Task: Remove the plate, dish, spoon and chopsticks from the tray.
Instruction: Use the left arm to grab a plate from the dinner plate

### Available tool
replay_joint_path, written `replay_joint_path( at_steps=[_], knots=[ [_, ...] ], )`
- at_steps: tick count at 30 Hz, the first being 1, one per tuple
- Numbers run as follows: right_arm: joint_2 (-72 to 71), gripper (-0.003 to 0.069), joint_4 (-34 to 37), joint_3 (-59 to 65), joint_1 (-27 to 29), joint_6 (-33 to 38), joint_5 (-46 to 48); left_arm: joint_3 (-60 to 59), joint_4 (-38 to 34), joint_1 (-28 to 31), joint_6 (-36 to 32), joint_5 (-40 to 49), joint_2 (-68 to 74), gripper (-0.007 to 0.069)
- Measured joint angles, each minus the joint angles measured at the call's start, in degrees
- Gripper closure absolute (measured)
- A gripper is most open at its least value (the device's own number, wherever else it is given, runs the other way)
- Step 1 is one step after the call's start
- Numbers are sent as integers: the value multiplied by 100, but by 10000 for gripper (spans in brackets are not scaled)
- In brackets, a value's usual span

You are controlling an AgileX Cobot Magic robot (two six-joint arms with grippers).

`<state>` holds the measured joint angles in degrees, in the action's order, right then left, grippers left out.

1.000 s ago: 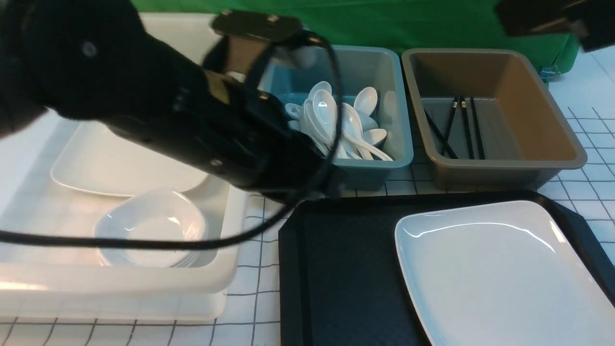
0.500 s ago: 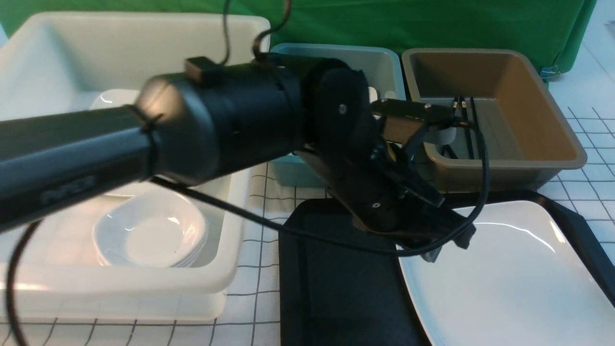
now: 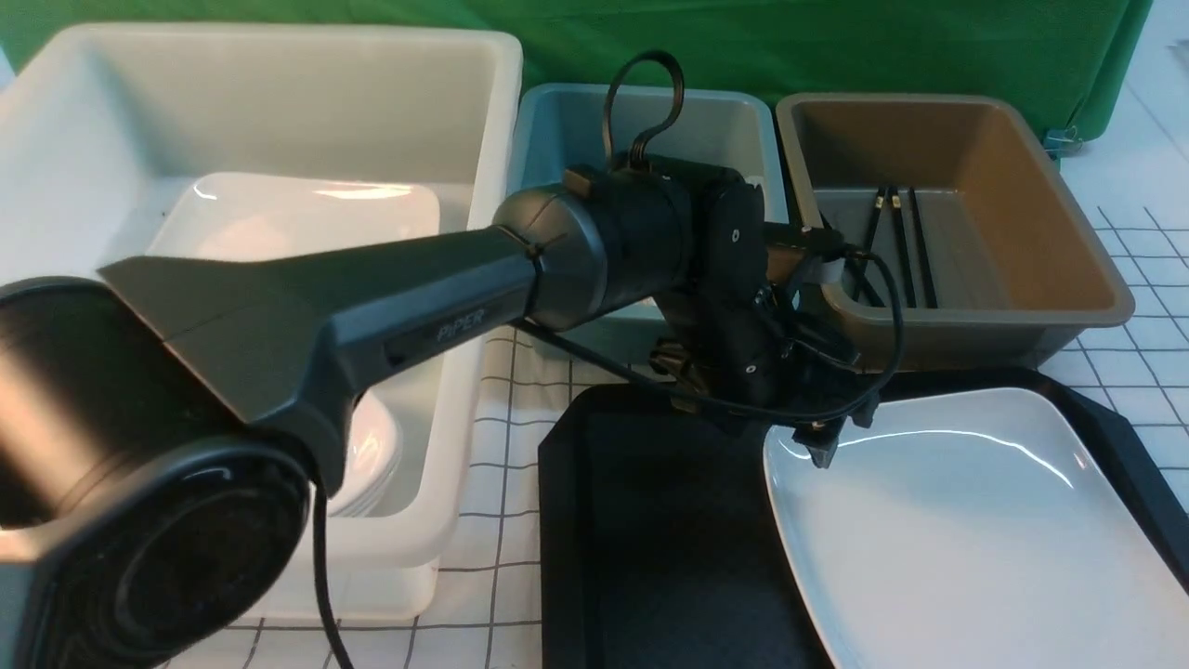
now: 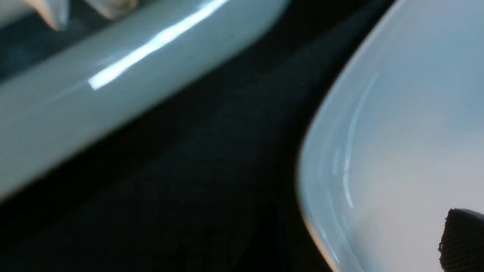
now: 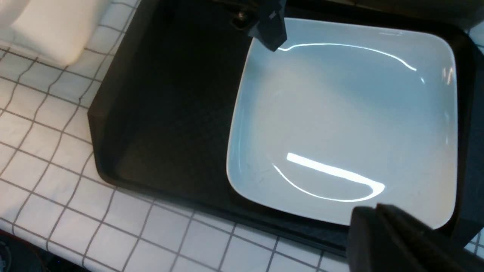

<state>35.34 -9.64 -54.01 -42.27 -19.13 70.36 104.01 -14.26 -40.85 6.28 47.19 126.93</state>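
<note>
The large white plate (image 3: 966, 530) lies alone on the right half of the black tray (image 3: 650, 520). My left gripper (image 3: 843, 429) hangs open at the plate's far-left corner, one fingertip (image 4: 463, 241) over the plate's floor (image 4: 408, 113), holding nothing. My right gripper (image 5: 378, 217) is shut and empty above the plate's near edge (image 5: 340, 113); it is out of the front view. Black chopsticks (image 3: 892, 246) lie in the brown bin (image 3: 1050, 186). Stacked small dishes (image 3: 376, 455) sit in the white bin, mostly behind my left arm. The spoon is hidden.
A big white bin (image 3: 279, 102) at the left holds a second large plate (image 3: 297, 218). The blue bin (image 3: 557, 130) stands behind the tray, largely covered by my left arm. The tray's left half (image 5: 170, 113) is bare black floor. A checked cloth covers the table.
My left arm has swung from over the blue bin down to the plate's far-left corner, and its jaws have opened. The right arm has left the front view's top right.
</note>
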Motion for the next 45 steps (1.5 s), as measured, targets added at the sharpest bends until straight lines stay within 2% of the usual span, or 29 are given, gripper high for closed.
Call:
replay_joint_path(
  at_steps=[5, 10, 17, 19, 21, 22, 24, 27, 34, 39, 45],
  knots=[
    [0, 649, 18, 0, 0, -17, 0, 64, -326, 99, -35, -104, 256, 70],
    [0, 649, 24, 0, 0, -17, -6, 64, -875, 99, -426, -231, 362, 70],
    [0, 649, 9, 0, 0, -17, -23, 78, -993, 99, -552, -310, 469, 85],
    [0, 649, -29, 0, 0, -17, -40, 83, -998, 99, -568, -323, 480, 118],
    [0, 649, -90, 0, 0, -17, -63, 83, -1010, 101, -568, -312, 500, 197],
    [0, 649, -99, 0, 0, -12, -63, 83, -1010, 101, -568, -304, 508, 197],
    [0, 648, -130, 0, 0, -12, -68, 90, -978, 113, -575, -244, 527, 323],
    [0, 645, -130, 0, 0, -12, -67, 96, -1095, 150, -516, -134, 534, 466],
    [0, 641, -142, 0, 0, -12, -80, 109, -1296, 177, -481, 160, 450, 486],
    [0, 639, -142, 0, 0, -2, -85, 109, -1314, 181, -584, 474, -45, 559],
    [0, 629, -148, 0, 0, -2, -173, 109, -1176, 140, -766, 788, -735, 598]
  ],
)
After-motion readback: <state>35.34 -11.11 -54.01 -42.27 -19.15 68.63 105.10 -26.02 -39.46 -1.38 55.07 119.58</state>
